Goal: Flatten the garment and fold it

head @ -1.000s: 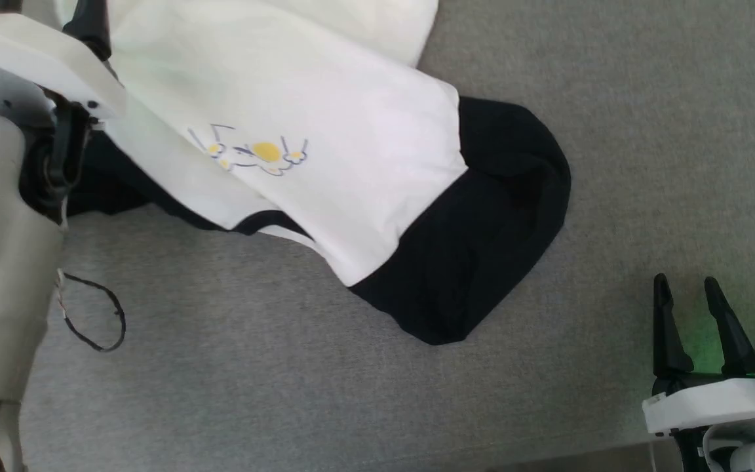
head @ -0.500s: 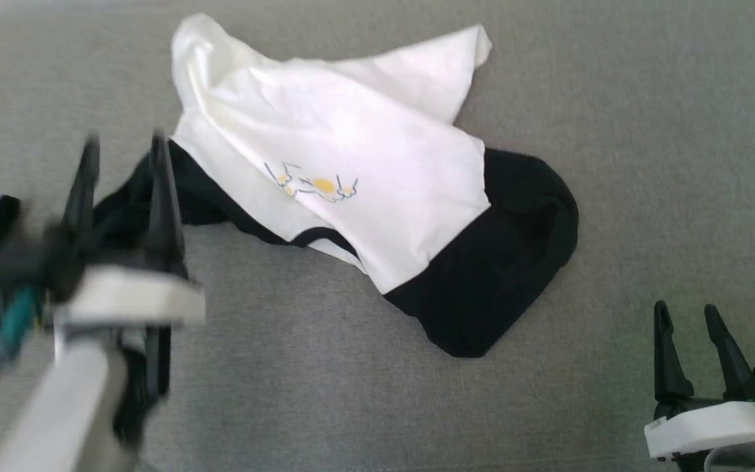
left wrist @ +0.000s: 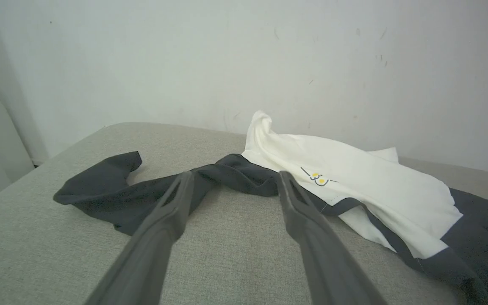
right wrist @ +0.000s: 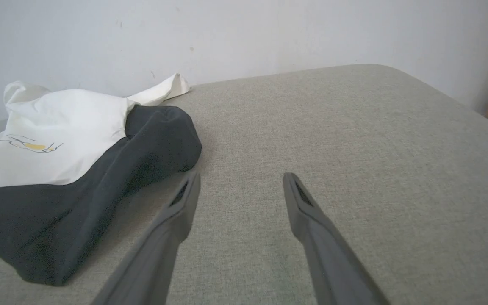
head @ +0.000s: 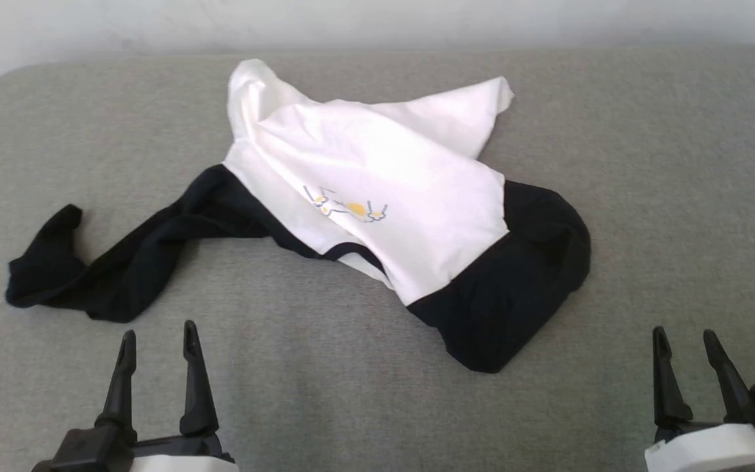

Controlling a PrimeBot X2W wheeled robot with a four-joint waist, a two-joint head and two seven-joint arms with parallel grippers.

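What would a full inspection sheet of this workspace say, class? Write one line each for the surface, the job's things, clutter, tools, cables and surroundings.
Surface: grey woven fabric pad with rounded corners; the shirt lies on it.
Job's things: soft white T-shirt with black sleeves, crumpled and not folded. The stretched black sleeve trails to the left. The bunched black sleeve lies at the right. The yellow-and-blue chest print faces up.
Clutter: nothing seen.
Tools: left tool open, holding nothing, just short of the stretched sleeve. Right tool open, holding nothing, apart from the shirt.
Cables: nothing seen.
Surroundings: pale scuffed wall behind the pad.
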